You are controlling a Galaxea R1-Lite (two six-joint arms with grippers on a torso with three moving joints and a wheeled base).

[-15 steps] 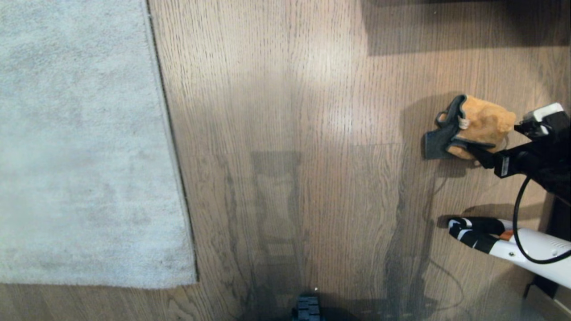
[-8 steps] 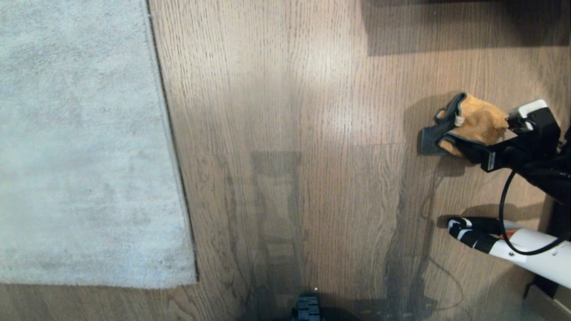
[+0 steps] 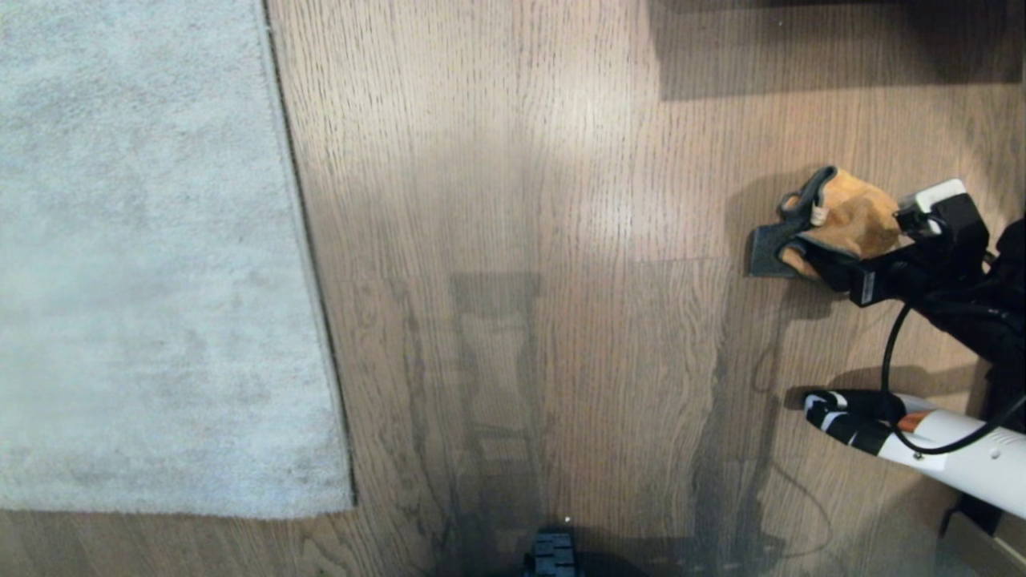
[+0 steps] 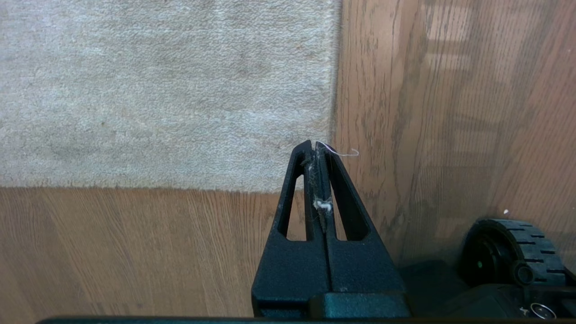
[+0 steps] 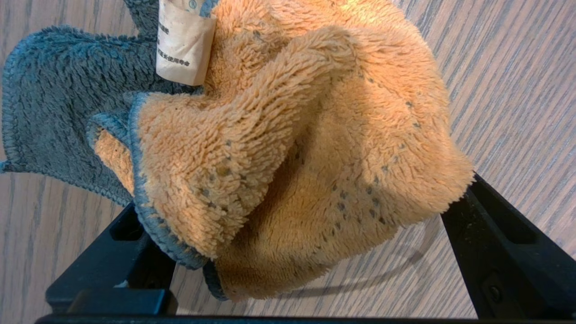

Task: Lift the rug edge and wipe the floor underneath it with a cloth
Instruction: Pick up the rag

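floor (image 3: 545,200): light brown wood planks, dark grain streaks, fills most of the head view; dark shadow band along the top right
rug (image 3: 144,256): pale grey, short pile, left part of the head view, lying flat
rug edge (image 3: 309,264): straight border running top to bottom, square corner at lower left (image 3: 349,505); nothing touches it
cloth (image 3: 850,224): crumpled heap on the floor at right of the head view, well apart from the rug; orange-yellow face up, dark grey flap spread to its left, small white tag (image 5: 184,42) near the fold
right gripper (image 5: 310,252): at the right edge of the head view, jaws wide apart, one finger (image 5: 499,243) on each side of the cloth; cloth sits between them, not pinched
left gripper (image 4: 317,153): only in the left wrist view, above the rug corner; jaws pressed together, holding nothing, bits of lint and a thread stuck on the tips
white tube (image 3: 946,453): white with black and orange end, lower right of the head view, lying on the floor
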